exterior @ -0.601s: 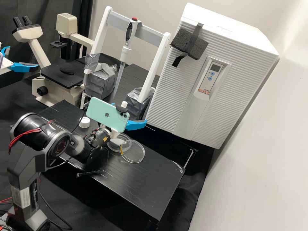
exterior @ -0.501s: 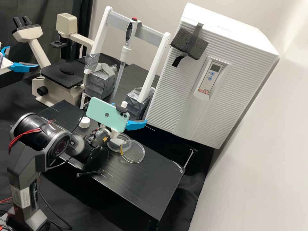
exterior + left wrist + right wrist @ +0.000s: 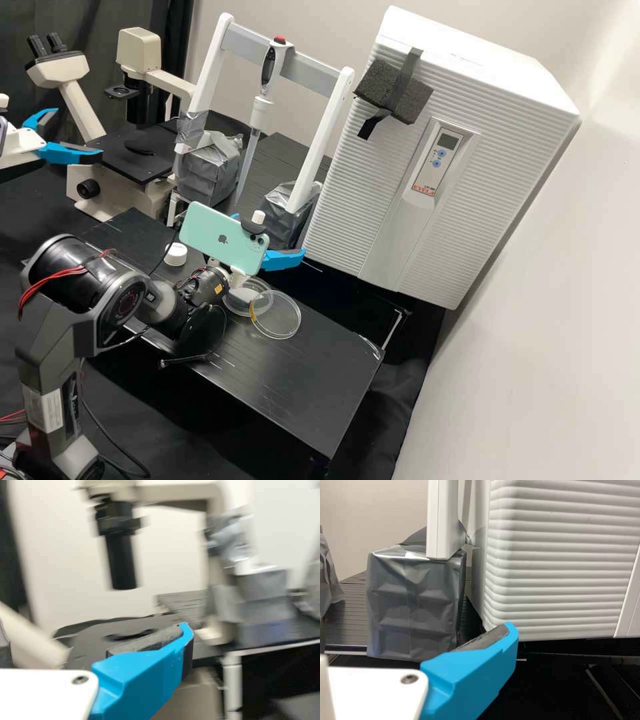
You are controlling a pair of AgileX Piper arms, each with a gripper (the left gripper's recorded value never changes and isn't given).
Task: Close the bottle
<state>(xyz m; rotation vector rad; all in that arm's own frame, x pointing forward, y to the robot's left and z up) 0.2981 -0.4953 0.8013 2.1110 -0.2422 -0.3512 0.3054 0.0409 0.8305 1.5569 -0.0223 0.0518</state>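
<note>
One blue finger [image 3: 150, 672] juts out from a white plate [image 3: 40, 697] that carries a single screw head. A dark grey pad [image 3: 145, 639] lines the finger's inner face. Just beyond the fingertip lies the flat black stage [image 3: 95, 632] of a cream microscope [image 3: 27, 640]. A black cylindrical lens barrel [image 3: 120, 550] hangs upright above the stage and stands clear of it. Beside the microscope a block wrapped in grey tape [image 3: 255, 605] stands on the black bench [image 3: 287, 632], close to the bench's near edge. A white upright [image 3: 231, 685] runs down below that edge. A pale wall [image 3: 65, 555] stands behind the microscope.
</note>
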